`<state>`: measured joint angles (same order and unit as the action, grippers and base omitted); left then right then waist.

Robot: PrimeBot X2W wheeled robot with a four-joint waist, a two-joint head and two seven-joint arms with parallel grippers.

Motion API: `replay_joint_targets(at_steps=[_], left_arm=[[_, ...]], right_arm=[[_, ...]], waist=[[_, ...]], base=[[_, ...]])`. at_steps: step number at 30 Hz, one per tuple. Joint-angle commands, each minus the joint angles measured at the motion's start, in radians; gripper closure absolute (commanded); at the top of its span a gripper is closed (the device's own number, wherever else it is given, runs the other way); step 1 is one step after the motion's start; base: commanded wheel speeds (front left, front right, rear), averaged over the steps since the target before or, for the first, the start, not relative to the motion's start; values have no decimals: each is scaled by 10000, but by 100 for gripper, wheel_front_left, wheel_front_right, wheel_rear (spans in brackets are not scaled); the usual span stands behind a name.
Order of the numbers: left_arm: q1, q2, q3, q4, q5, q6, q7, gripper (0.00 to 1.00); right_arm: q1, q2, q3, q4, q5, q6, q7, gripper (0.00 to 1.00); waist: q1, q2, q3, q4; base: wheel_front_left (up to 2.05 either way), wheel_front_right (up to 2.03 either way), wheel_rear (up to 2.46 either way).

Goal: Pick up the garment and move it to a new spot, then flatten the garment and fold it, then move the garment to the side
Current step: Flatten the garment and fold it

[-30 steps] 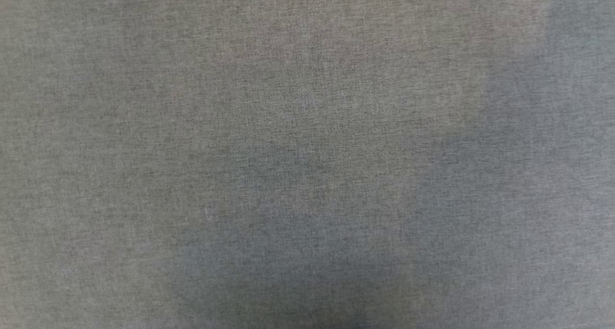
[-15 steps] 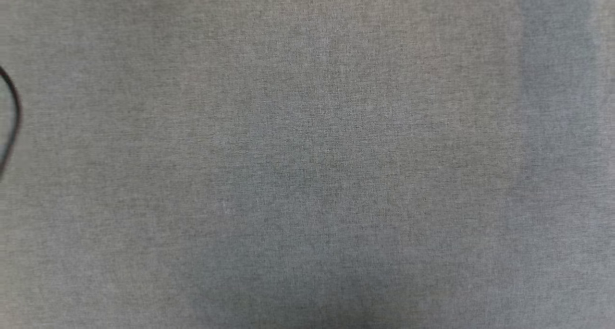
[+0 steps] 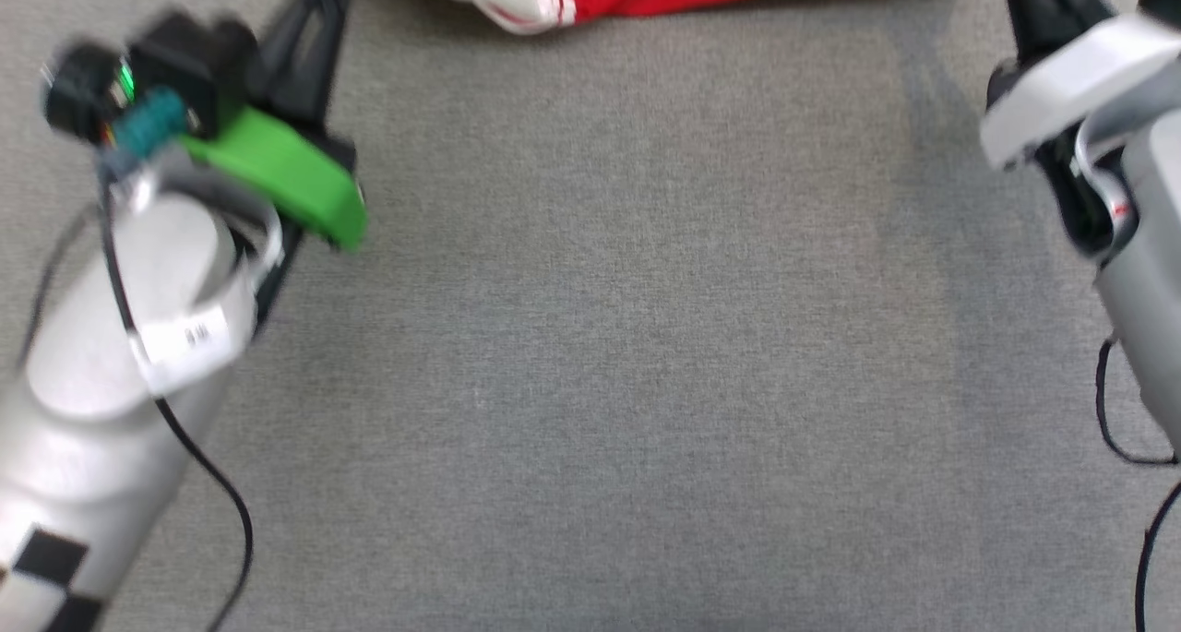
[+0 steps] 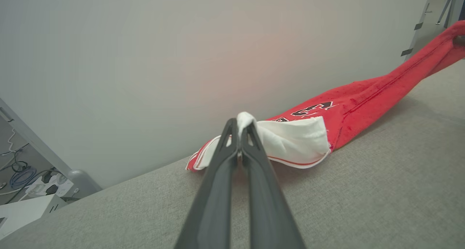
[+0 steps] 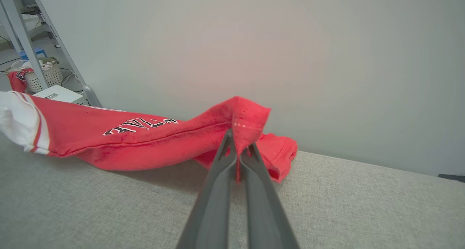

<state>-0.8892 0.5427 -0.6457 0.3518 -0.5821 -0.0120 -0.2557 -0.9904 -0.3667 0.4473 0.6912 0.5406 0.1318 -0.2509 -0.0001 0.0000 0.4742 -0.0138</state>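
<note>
Your left gripper has its fingers pinched shut on the white sleeve of the garment. Your right gripper clamps a red fold. The garment stretches between them along the table's far edge, by the wall.

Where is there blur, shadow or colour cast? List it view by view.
Head view: left arm smeared by motion blur, table fairly sharp. Left wrist view: crisp, shirt casts a soft shadow on the table, faint pink cast on the wall above it. Right wrist view: crisp too, same pink cast on the wall, darker shadow under the shirt.
</note>
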Motion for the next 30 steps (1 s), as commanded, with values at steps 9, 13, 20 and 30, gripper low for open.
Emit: replay_joint_targets(at_steps=[9, 13, 20, 30], left_arm=[[3455, 488, -603, -1136, -364, 736, -17, 100], [4556, 781, -700, -1454, -570, 993, -3, 100], [6157, 1111, -952, -2145, -904, 1330, 71, 100], [7854, 1612, -1498, -3122, -1465, 1194, 446, 100]], right_arm=[[2245, -867, 901, -54, 1538, -11, 494, 100], [3136, -1196, 1206, 37, 2031, -11, 710, 100], [4665, -1686, 1444, -574, 3560, -11, 1320, 100], [6669, -2603, 1508, -1770, 4730, -11, 1779, 100]], waist=[[1, 0, -1894, 671], [1, 0, -2386, 764], [1, 0, -3163, 785], [1, 0, -4227, 754]], base=[[0, 0, 0], [0, 0, 0], [0, 0, 0], [0, 0, 0]])
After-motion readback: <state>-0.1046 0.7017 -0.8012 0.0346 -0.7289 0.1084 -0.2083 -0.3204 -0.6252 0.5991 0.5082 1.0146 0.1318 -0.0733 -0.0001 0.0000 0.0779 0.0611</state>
